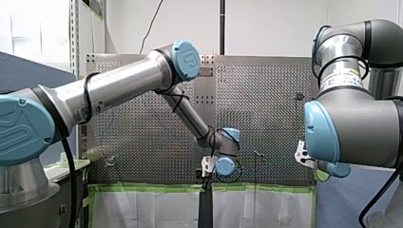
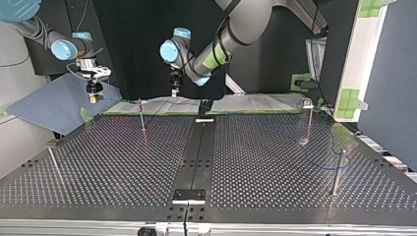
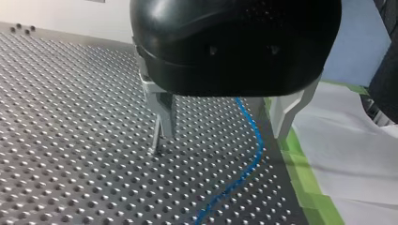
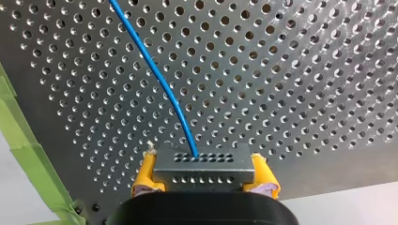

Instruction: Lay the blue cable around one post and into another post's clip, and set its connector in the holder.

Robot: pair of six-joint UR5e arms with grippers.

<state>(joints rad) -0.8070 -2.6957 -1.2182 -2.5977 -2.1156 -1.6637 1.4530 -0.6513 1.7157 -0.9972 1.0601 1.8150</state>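
Right pincer (image 4: pixel 204 182) is clenched on the connector (image 4: pixel 204 166): a grey rectangular block with two rows of small holes on its face, pinched on both short sides by the yellow pads (image 4: pixel 145 177). The blue cable (image 4: pixel 155 75) leaves the middle of the block's upper row and runs ahead of the pincer in a gentle curve over the perforated surface (image 4: pixel 305 93). It is thin, smooth and plain blue.

Left pincer (image 3: pixel 225 126) is released, with its metal fingers (image 3: pixel 164 110) spread wide and nothing held. A stretch of the same cable lies on the surface under it, passing between the fingers, nearer the one on the green tape (image 3: pixel 300 173) side. It then bends away from the tape across the surface. A thin metal post (image 3: pixel 156 140) stands just beside the other finger; I can't tell if they touch.

In the top view the right pincer hangs at the far left, off the surface's corner, well apart from the left one near the far edge's middle.
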